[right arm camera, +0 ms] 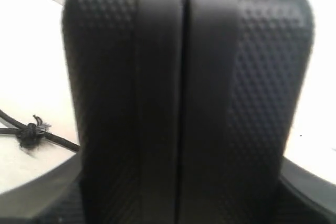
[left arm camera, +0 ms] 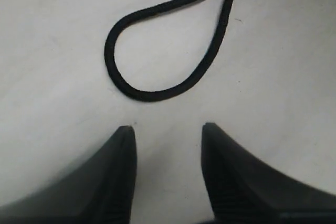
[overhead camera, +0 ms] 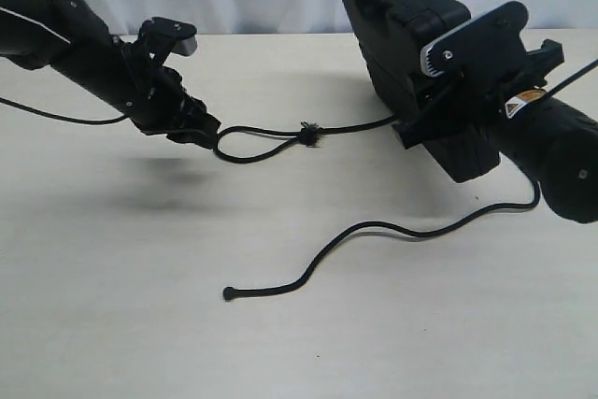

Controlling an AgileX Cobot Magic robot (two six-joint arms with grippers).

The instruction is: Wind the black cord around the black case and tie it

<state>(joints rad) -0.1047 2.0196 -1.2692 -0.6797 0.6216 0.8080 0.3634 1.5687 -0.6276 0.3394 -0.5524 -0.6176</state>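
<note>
Case: raised off the desk, tilted, clamped in right pincer.
Cord: runs to case; loop end and knobbed tip lie on desk.
Left pincer: jaws apart, empty, just short of loop end.
Outstanding: wrapping seemingly barely begun; tie not made.

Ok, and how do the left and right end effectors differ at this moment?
The left end effector is open and empty, its fingers spread just short of the black cord's loop. The right end effector is clamped on the black case. The left one sits low near the table, while the right one holds the case up at a tilt. Both are black and two-fingered.
</note>
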